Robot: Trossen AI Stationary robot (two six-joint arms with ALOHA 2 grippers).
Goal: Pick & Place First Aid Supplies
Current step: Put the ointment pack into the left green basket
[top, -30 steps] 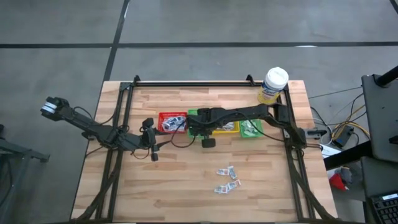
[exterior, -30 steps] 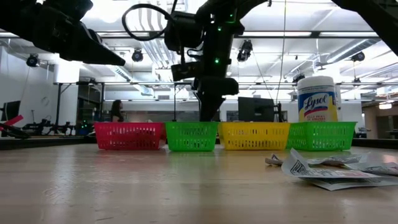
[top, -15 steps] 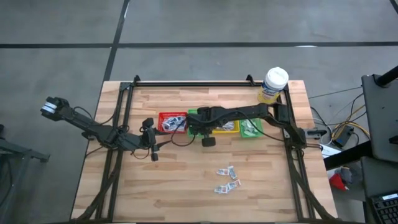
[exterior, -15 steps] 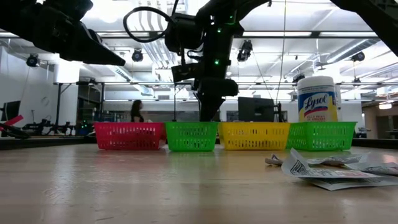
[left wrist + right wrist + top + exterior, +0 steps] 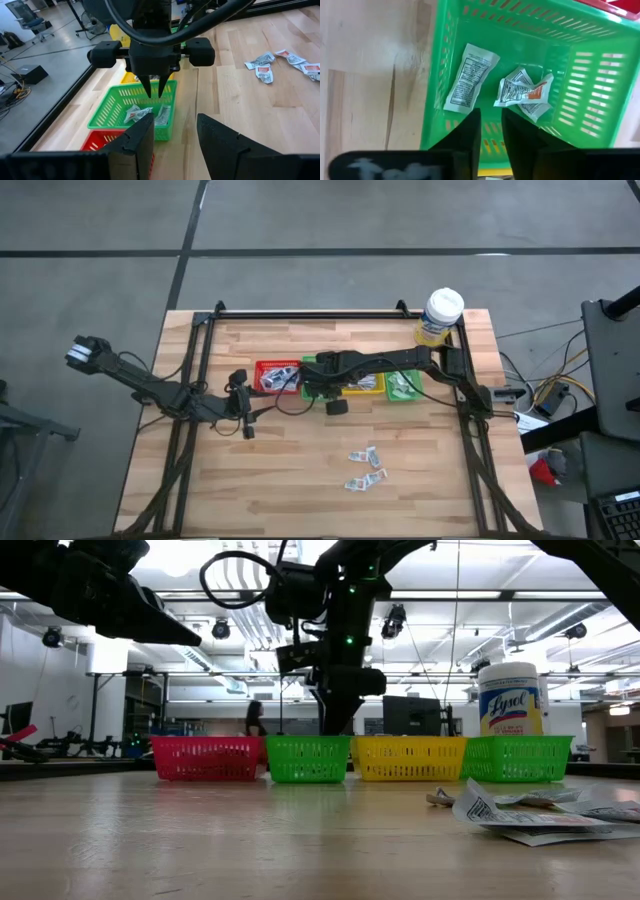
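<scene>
now my right gripper (image 5: 154,91) hangs over the green bin (image 5: 115,107), fingers parted a sliver, nothing held. loose packets (image 5: 364,468) lie on the table's near side, closer to it than my idle, open left gripper (image 5: 244,402).

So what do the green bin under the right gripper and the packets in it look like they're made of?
Green bin: likely molded plastic, with slotted lattice walls and a slight sheen. Packets: apparently matte white paper with dark print, judging by their creases and crimped edges; any lining can't be told.
</scene>
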